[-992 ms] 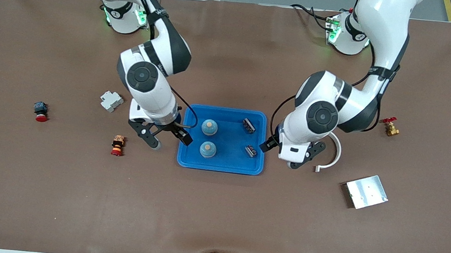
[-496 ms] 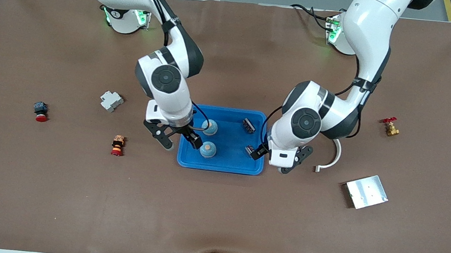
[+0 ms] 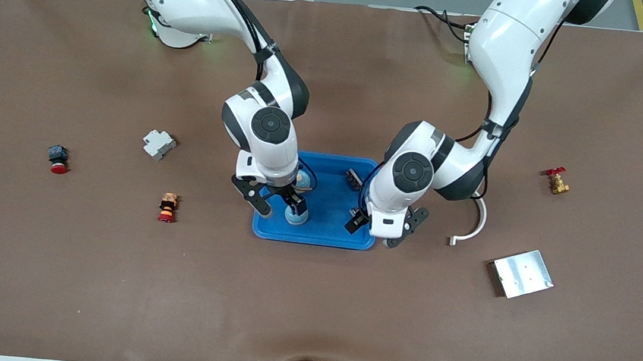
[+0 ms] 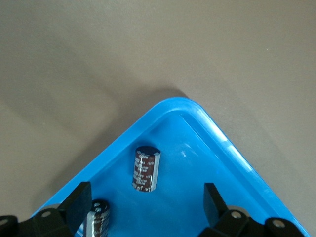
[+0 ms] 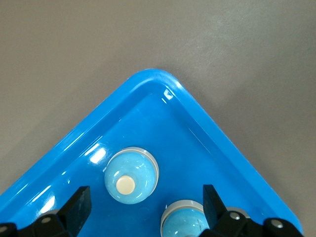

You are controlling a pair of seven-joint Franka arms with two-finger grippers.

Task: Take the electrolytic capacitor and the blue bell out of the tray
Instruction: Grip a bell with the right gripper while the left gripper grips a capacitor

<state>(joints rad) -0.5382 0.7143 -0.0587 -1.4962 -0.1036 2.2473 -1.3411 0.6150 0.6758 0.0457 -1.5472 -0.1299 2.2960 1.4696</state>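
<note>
Tray (image 3: 322, 234), centre frame, is holding every bell (image 5: 131, 177) and capacitor (image 4: 146, 168); right hand (image 3: 276, 204) and left hand (image 3: 373, 231) are hovering spread, nothing removed.

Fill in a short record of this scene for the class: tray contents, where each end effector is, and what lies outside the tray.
Tray: shallow bright-blue plastic tray, mid-table
In tray: two blue dome-shaped bells; two dark cylindrical capacitors
Right end effector: open, over the bells
Left end effector: open, over the capacitors
Outside tray: silver metal plate, white curved piece, brass valve with red handle, white block
</note>
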